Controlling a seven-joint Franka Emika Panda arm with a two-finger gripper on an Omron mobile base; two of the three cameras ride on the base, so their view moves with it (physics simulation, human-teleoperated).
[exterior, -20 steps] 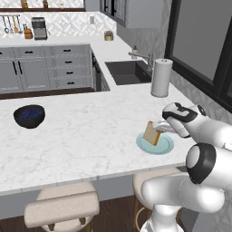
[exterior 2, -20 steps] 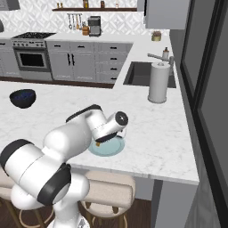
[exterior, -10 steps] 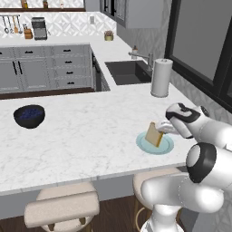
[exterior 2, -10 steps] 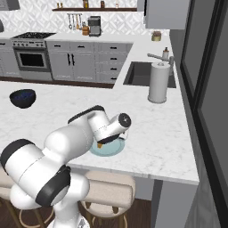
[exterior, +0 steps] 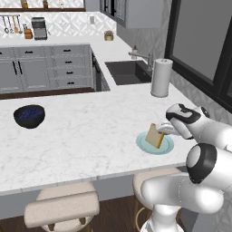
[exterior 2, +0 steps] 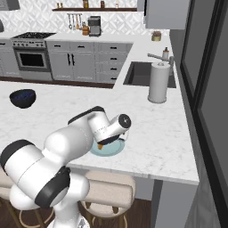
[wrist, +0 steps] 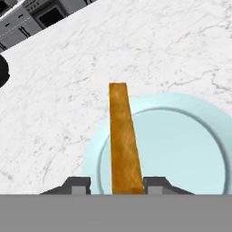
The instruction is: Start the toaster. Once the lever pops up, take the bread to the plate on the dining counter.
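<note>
White marble dining counter (exterior: 81,136) underneath, plate (exterior: 166,146) near its edge. Bread (wrist: 123,140) standing on edge over the plate, between the gripper (wrist: 116,185) tips, jaws slightly apart with a small gap on the left side only. Likely to topple off the rim if nudged on withdrawal.

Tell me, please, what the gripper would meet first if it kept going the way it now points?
Probably the bread, standing on edge between the gripper fingertips, then the plate beneath it on the dining counter; depth is unclear.
</note>
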